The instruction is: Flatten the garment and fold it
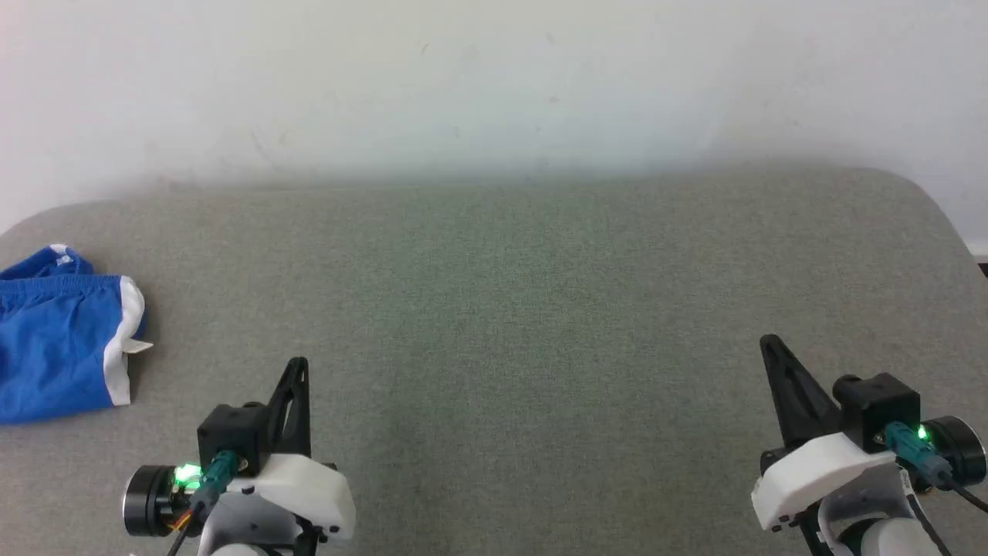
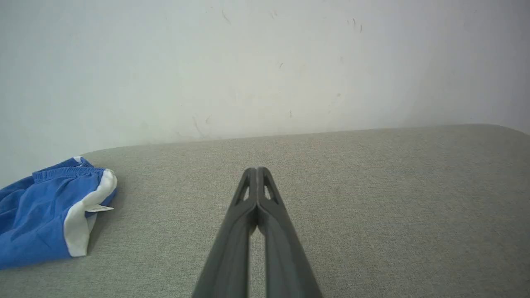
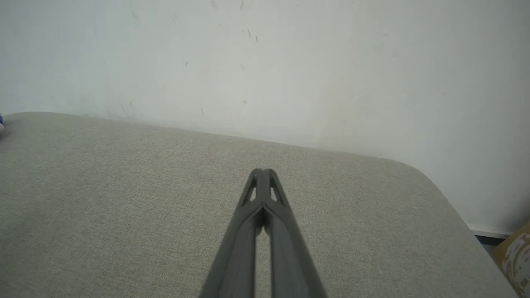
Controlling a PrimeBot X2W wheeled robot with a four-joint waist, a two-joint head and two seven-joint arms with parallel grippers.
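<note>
My left claw (image 1: pixel 299 364) is closed, its two dark fingers pressed tip to tip and holding nothing. It hovers low over a grey fabric-covered surface (image 1: pixel 494 309), near that surface's front edge. My right claw (image 1: pixel 769 344) is closed and empty in the same way, well apart on the other side. In each wrist view, the fingers meet in one narrow point aimed at a pale, lightly scuffed wall (image 1: pixel 494 77) behind the surface.

The garment (image 1: pixel 54 347) is blue shorts with white trim. It lies in a loose crumpled heap at the far left of the surface, partly cut off by the edge of the head view. Its gathered waistband is towards the wall, and a small white tag (image 1: pixel 140 347) pokes out beside the white stripe. It is to the left of my left claw, near it but not touching.

I judge the task to be at its very start, with nothing gripped and nothing flattened. The next move probably falls to my left claw: open the fingers, swing left, and pinch a clear edge such as the white trim. Then I would draw the cloth towards the middle, where both claws can reach it.
</note>
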